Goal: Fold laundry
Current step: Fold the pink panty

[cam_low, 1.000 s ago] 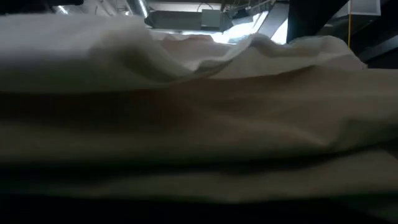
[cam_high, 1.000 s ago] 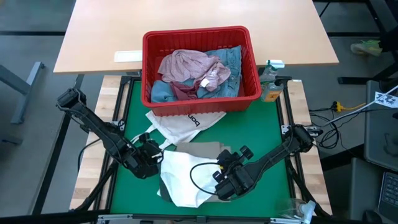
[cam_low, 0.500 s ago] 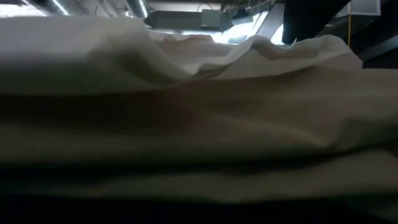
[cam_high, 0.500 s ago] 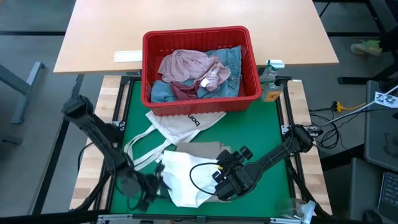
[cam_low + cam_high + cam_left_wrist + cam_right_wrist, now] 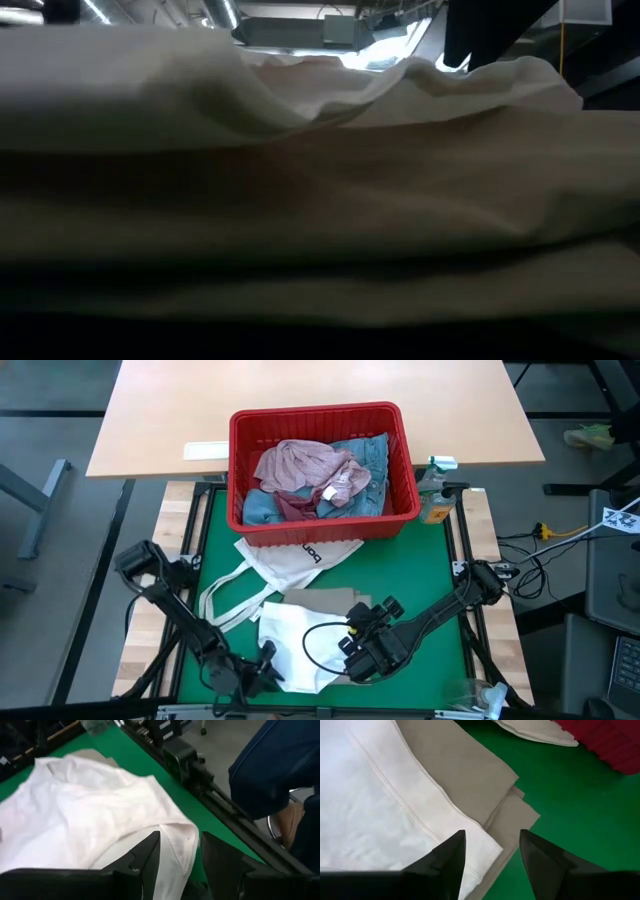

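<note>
While my left gripper [image 5: 179, 851] straddles the white garment's [image 5: 290, 640] near edge, jaws parted, my right gripper [image 5: 491, 851] hovers spread above its right corner over beige trousers [image 5: 470, 775]; my left arm has swung nearer.

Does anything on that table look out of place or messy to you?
Yes: the white garment lies rumpled and unfolded, spilling over the neatly folded beige trousers. The tote bag sprawls beside the red basket, its straps loose on the mat.
</note>
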